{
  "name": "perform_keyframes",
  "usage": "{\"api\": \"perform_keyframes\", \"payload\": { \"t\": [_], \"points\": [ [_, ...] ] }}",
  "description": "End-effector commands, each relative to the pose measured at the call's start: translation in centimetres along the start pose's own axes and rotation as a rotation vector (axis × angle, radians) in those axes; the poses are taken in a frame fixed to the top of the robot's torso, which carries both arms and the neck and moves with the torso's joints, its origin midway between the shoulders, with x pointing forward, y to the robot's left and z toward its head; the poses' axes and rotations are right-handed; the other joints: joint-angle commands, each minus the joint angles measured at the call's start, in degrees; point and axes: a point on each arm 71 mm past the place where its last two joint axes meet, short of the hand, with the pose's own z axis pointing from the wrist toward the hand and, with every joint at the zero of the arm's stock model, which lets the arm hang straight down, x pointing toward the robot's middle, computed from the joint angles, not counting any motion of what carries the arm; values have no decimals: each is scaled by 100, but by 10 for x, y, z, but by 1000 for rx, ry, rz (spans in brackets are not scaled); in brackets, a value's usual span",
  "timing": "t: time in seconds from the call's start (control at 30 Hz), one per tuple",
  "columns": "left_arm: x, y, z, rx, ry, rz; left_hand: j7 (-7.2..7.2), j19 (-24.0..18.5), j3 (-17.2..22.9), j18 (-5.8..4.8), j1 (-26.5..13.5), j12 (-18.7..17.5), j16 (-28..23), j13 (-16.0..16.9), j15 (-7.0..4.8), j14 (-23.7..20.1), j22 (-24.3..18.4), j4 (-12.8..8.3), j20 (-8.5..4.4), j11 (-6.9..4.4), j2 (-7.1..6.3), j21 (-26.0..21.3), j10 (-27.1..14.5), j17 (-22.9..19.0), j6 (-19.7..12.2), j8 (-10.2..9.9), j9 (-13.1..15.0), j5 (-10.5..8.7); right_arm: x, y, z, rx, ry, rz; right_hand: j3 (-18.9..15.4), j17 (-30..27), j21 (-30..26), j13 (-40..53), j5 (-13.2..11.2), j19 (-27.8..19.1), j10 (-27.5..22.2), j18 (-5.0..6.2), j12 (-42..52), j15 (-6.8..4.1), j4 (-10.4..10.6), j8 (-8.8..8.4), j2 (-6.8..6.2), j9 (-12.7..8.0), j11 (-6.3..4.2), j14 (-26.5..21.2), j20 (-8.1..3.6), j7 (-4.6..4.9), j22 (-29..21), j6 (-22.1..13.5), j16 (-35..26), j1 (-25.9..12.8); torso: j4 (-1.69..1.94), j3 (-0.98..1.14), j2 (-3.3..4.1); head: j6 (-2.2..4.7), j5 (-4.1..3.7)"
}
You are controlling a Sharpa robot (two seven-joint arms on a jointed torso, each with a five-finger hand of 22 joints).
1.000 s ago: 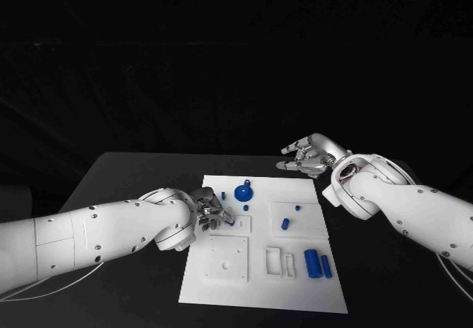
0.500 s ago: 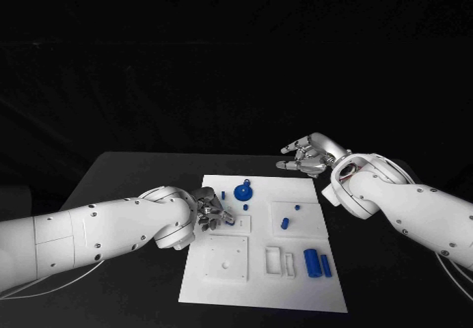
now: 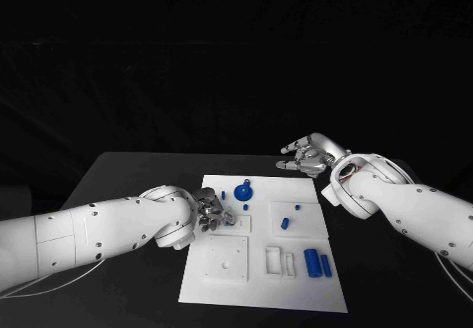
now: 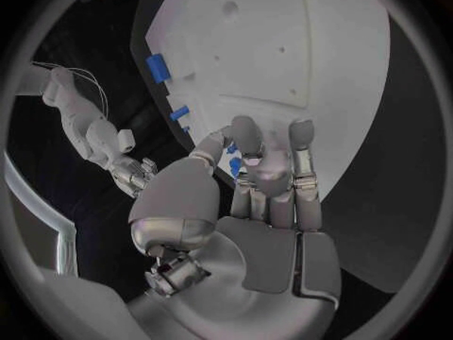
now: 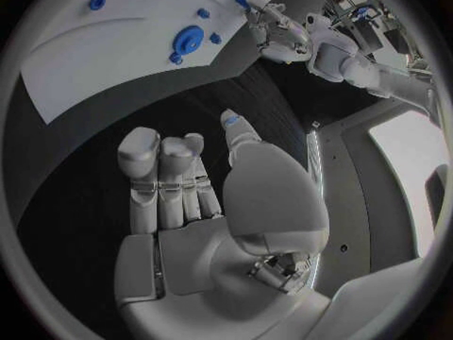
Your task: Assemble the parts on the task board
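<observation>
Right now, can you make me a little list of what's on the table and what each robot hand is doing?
table: black table
board: white task board lying in the middle of the table
round part: blue round part at the board's far end
long parts: two blue cylinders side by side at the board's near right
left hand: left hand over the board's left edge, pinching a small blue part
right hand: right hand beyond the board's far right corner, fingers apart, holding nothing

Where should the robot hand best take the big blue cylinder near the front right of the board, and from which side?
Grip the big blue cylinder across its middle, coming from above: it lies flat on the task board, and a thinner blue piece lies close beside it.
</observation>
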Motion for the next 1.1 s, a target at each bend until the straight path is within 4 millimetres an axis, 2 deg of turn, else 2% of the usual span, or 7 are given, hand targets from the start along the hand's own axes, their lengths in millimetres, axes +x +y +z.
{"api": "perform_keyframes", "payload": {
  "t": [0.03,0.57,1.1],
  "points": [
    [11,3,1,-25,65,25,-645,37,16,-84,-6,29,42,13,-91,-80,108,49,16,-225,107,-40,81,3,1111,17,428,-23,0,1,0,-11,4,2,14,-9,-1,-9,20,20,-30,25,12,-24,-29,-8,50,4,-28,-15,-3,4,603,33,20,-10,-1,-2,3,-1,1],
    [8,3,3,-24,40,20,-645,41,119,-79,-94,25,51,25,-90,-77,108,-65,18,-226,186,-39,80,1,1121,18,426,79,1,1,1,-12,4,4,16,-12,9,-13,72,22,-32,23,8,-25,-32,-6,53,6,-29,-16,-4,3,606,63,16,-16,-5,-8,3,2,-10],
    [10,1,8,-43,91,54,-638,28,132,-80,-48,12,35,18,-85,-88,109,-141,21,-224,178,-42,80,-26,1105,13,427,102,2,1,2,-12,8,6,17,-15,-2,-15,84,20,-35,23,7,-25,-36,-7,55,5,-30,-19,-4,3,603,58,13,-16,-5,0,4,-17,-23]
  ]
}}
